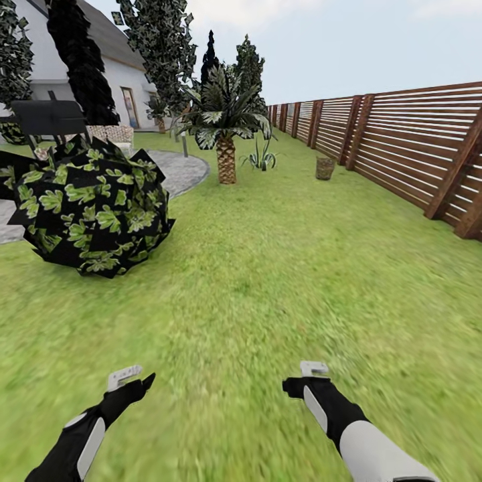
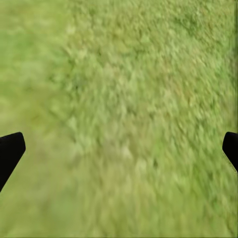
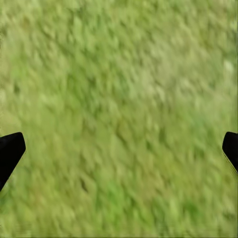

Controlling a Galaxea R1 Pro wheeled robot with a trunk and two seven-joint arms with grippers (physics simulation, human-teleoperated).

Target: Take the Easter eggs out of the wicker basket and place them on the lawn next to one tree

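**Grass ahead, fence to the right, basket far off**

Open room straight ahead: broad stretch of short, blurry green lawn (image 1: 268, 281), running clear from the arms to the far end of the garden. Bounded on the right by a brown horizontal-slat wooden fence (image 1: 402, 147), receding into the distance. Crowded on the left by a round, dark bush with pale green leaves (image 1: 87, 207), sitting at the edge of a grey paved path (image 1: 177, 171) that curves behind it. Further back, near the middle, a short palm with a scaly brown trunk (image 1: 226, 157), a small spiky plant (image 1: 261, 159) just beside it, tall dark trees and a white house (image 1: 127, 87) behind.

Small tan-brown wicker basket (image 1: 325, 167) standing upright on the grass near the fence, well apart from both arms; contents too small to tell.

Left gripper (image 1: 127, 378) and right gripper (image 1: 309, 375) held low over bare grass, well apart from each other. Both spread wide in the wrist views, black fingertips (image 2: 11, 151) at the edges, nothing but blurred turf between; same on the right (image 3: 11, 151).
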